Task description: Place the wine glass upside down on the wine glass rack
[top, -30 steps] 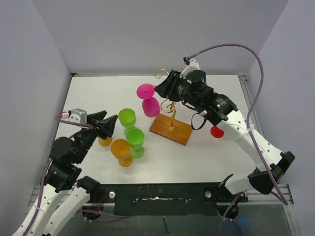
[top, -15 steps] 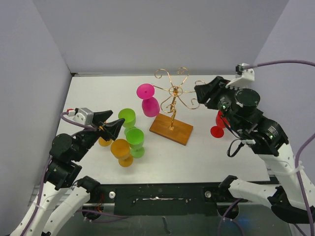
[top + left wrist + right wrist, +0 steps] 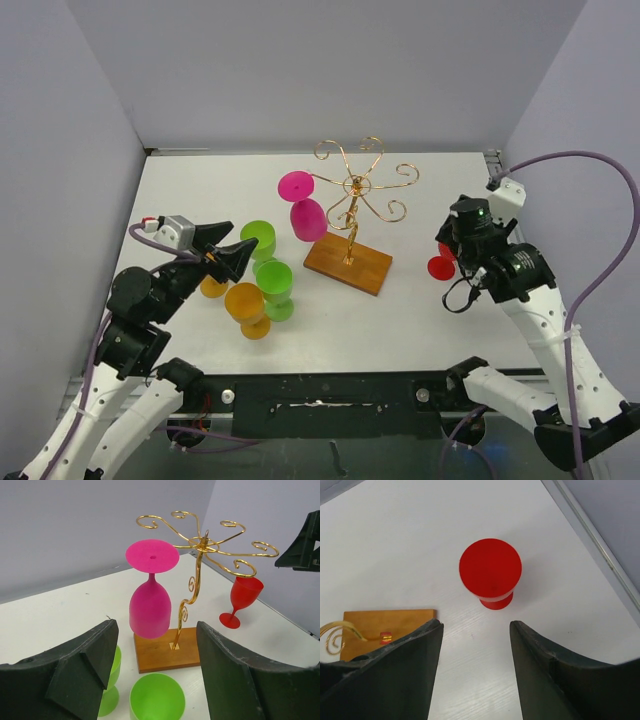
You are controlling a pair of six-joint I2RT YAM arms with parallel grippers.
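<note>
Right fingers (image 3: pixel 415 660) withdrawn from wine glass rack (image 3: pixel 347 262), above red glass (image 3: pixel 490 570), apart, empty; left fingers (image 3: pixel 95 650) apart, empty.

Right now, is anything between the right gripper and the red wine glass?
Nothing visible. The open right gripper hangs above the upright red wine glass with only bare table between them; the wine glass rack sits off to one side.
</note>
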